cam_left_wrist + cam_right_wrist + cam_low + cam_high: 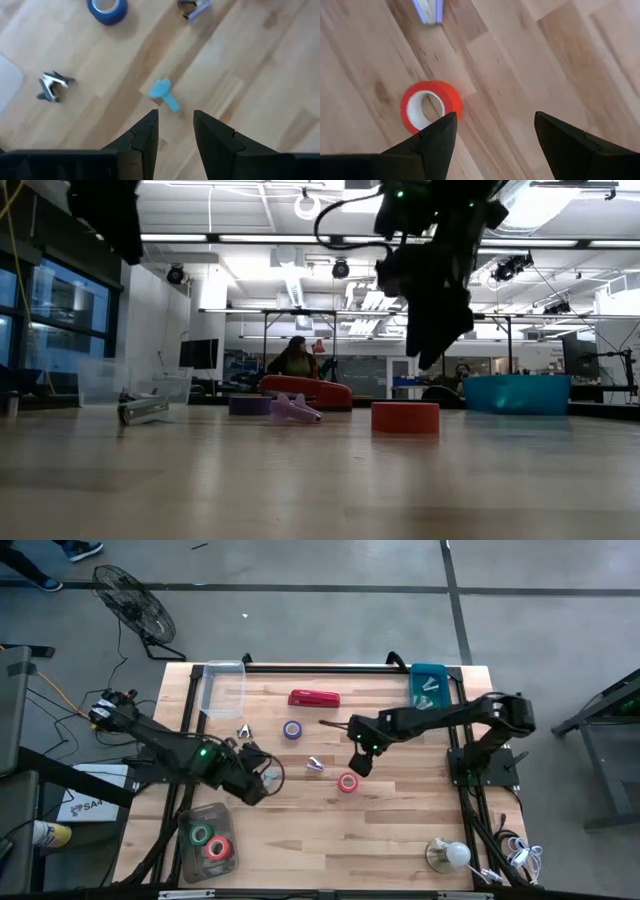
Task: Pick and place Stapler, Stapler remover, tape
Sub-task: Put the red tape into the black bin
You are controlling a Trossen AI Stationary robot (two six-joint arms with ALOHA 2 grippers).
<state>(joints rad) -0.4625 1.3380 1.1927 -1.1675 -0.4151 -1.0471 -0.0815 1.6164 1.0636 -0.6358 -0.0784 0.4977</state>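
Over on the left, a clear tray [190, 840] at the counter's [400, 830] near corner holds green and red tape rolls [210, 842]. The left gripper [262, 780] hovers beside it, jaws slightly parted and empty. Mid-counter lie a purple roll [292, 729] and, farther back, the red stapler [314, 698]. The right gripper [359, 764] hangs just beside a red roll [347, 782], jaws wide apart, holding nothing.
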